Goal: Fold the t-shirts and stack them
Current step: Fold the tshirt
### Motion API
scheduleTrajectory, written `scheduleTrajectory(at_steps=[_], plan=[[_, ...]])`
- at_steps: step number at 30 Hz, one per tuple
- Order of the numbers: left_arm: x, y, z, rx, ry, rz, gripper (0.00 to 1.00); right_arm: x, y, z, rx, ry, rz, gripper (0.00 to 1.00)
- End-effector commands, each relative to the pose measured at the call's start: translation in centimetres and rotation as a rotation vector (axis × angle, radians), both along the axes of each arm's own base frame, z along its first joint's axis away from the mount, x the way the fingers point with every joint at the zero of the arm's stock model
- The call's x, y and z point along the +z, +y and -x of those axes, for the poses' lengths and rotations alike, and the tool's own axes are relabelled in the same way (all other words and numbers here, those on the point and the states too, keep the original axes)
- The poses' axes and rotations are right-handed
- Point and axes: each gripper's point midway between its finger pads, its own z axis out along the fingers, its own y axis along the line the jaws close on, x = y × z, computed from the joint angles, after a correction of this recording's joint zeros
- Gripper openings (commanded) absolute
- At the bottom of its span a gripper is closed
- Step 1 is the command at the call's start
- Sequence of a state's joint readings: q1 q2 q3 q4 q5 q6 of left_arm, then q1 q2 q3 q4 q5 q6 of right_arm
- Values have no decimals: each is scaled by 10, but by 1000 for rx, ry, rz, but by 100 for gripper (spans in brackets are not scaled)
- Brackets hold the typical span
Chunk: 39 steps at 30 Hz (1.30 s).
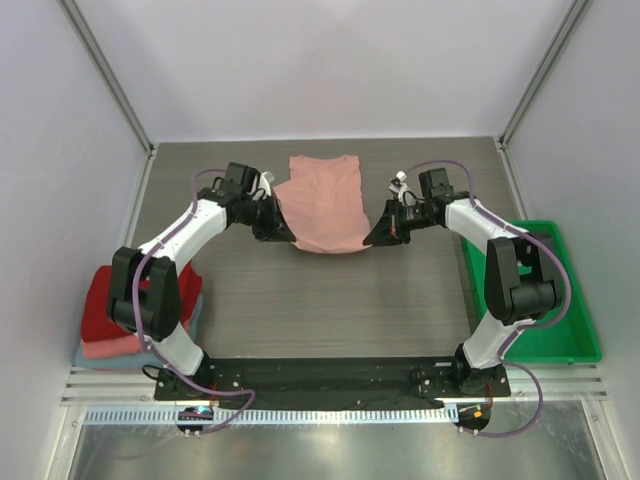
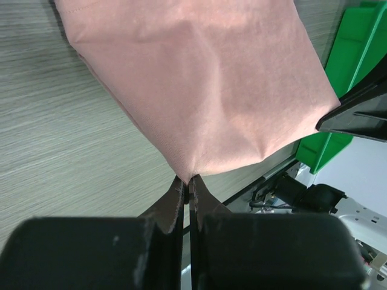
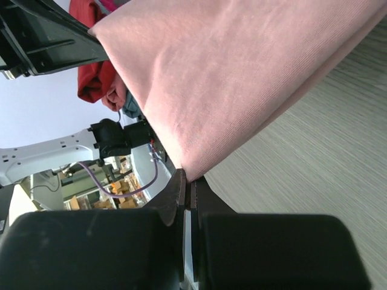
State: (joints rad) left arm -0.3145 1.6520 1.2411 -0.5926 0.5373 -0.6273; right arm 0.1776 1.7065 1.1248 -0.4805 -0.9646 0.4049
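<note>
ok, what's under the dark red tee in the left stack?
A salmon-pink tee, then a light-blue tee at the bottom. The left arm hides the stack's right side.

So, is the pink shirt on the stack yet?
No, the pink shirt is pinched by the left gripper and right gripper mid-table, away from the stack.

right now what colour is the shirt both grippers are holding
The shirt is dusty pink, best seen in the top view.

- Your left arm (image 1: 190,232) bends up from lower left toward centre frame; the left tool (image 1: 283,232) is pinched closed on the pink t-shirt (image 1: 322,205).
- Your right arm (image 1: 480,225) mirrors it from lower right; the right tool (image 1: 378,236) clamps the same shirt.
</note>
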Motion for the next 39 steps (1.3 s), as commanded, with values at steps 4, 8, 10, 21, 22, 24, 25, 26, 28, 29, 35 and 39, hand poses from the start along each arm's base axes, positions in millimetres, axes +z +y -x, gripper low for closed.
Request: scheduleTrajectory(at_steps=[4, 8, 10, 21, 22, 24, 25, 26, 28, 29, 35, 39], plan=[[20, 21, -33, 68, -104, -13, 0, 18, 2, -50, 7, -155, 21, 2], [36, 33, -78, 110, -195, -16, 0, 42, 7, -98, 1, -267, 12, 1], [45, 34, -112, 116, -259, -10, 0, 48, 8, -115, 5, -315, 10, 1], [16, 9, -278, 88, -491, 40, 0, 2, 28, -269, -54, -526, 13, 2], [29, 10, -298, 110, -555, 47, 0, -3, 29, -284, -66, -561, 14, 3], [-1, 11, -327, 132, -591, 39, 0, 23, 29, -320, -114, -706, 10, 6], [11, 15, -343, 156, -662, 36, 0, -1, 27, -340, -145, -737, 15, 10], [10, 23, -357, 201, -704, 9, 16, 18, 24, -356, -190, -811, 17, 16], [24, 27, -378, 217, -846, 0, 46, 17, 17, -376, -271, -867, 74, 43], [33, 32, -385, 224, -904, -41, 63, 22, 17, -377, -275, -887, 96, 48], [70, 55, -364, 233, -919, -160, 71, 80, 27, -338, -197, -944, 168, 68], [39, 63, -334, 200, -770, -171, 71, 107, 33, -313, -135, -995, 182, 68]])
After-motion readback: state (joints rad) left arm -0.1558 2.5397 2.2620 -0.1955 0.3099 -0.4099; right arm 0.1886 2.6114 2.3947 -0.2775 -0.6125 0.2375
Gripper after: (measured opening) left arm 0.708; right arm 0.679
